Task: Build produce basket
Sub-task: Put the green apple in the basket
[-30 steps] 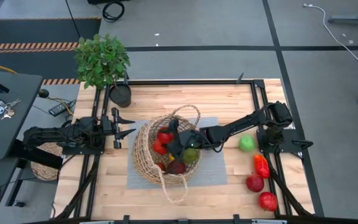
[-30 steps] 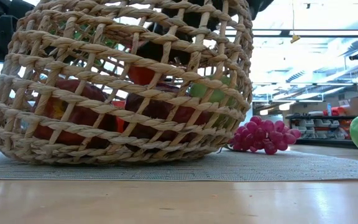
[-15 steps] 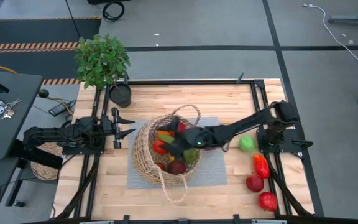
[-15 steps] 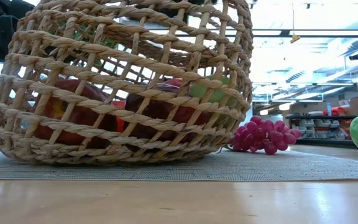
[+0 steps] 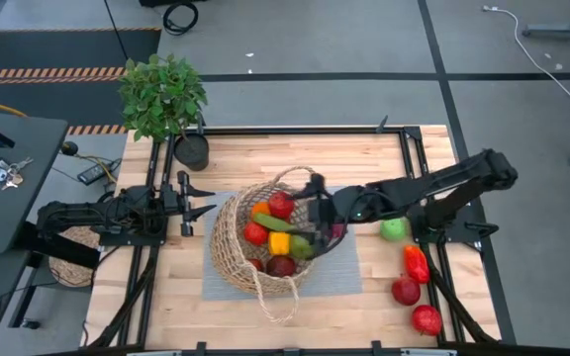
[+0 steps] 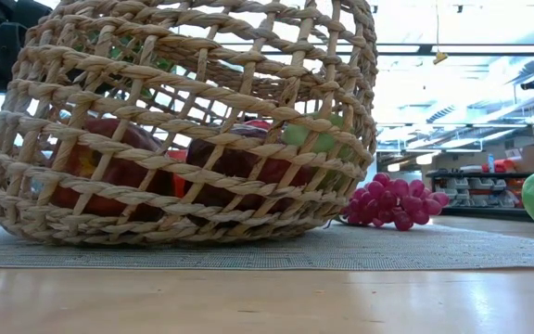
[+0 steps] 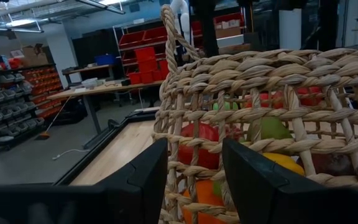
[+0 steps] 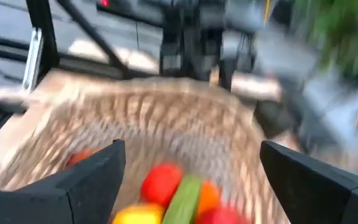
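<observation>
While the right hand point(image 5: 317, 205) hangs wide and empty over the basket point(image 5: 228, 259), the green apple point(image 5: 393, 228) behind it looks firm, smooth, best gripped across its middle.

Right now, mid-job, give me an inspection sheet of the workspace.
Surface: wooden table, grey mat under basket.
Job's things: basket holds mixed produce; green apple, red pepper, two red apples on the table; grapes beside basket.
Clutter: potted plant at far corner.
Grippers: right tool open, empty, over basket's rim; left tool open beside basket.
Cables: white cable on floor.
Surroundings: shelving, benches.
</observation>
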Robot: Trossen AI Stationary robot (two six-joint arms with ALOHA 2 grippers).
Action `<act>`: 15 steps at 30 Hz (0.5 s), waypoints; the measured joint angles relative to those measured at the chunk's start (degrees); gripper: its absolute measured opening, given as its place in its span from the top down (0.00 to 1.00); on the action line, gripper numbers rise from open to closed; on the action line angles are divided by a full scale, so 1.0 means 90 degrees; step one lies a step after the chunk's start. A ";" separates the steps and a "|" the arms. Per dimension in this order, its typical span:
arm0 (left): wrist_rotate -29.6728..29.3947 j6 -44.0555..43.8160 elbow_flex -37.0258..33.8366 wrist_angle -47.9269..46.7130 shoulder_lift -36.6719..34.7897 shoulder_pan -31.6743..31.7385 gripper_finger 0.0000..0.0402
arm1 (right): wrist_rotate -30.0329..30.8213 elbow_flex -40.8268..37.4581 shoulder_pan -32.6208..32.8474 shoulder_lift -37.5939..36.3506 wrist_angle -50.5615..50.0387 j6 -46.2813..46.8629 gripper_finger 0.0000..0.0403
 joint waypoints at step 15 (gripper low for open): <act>0.0001 0.0001 -0.0002 0.0000 0.0002 0.0001 0.60 | -0.0029 0.0000 0.0967 -0.0478 -0.5045 0.4540 0.07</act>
